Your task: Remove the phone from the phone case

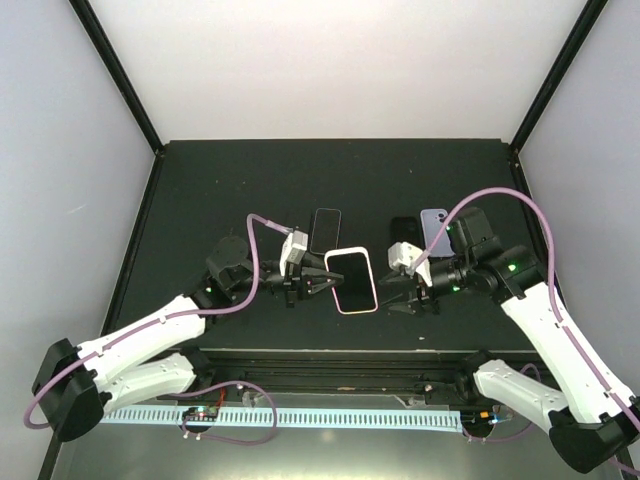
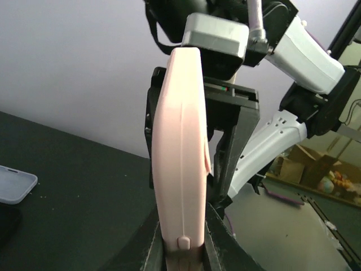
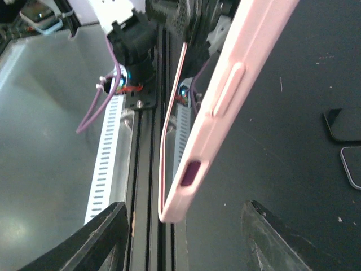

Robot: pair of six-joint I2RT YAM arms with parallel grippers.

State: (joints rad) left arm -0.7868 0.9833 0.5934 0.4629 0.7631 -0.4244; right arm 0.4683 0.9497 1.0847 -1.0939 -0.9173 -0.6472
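A phone with a dark screen sits in a pink case (image 1: 354, 280), held up above the black table between the two arms. My left gripper (image 1: 330, 283) is shut on the case's left edge. In the left wrist view the pink case (image 2: 180, 147) stands edge-on, clamped between the fingers of the left gripper (image 2: 181, 248). My right gripper (image 1: 390, 292) is open just right of the phone. In the right wrist view the case's corner (image 3: 225, 107) hangs between and beyond the wide-open fingers of the right gripper (image 3: 186, 237), untouched.
On the table behind lie a black phone (image 1: 325, 230), another black phone (image 1: 402, 228) and a lavender one (image 1: 436, 228). The slotted rail (image 1: 300, 415) runs along the near edge.
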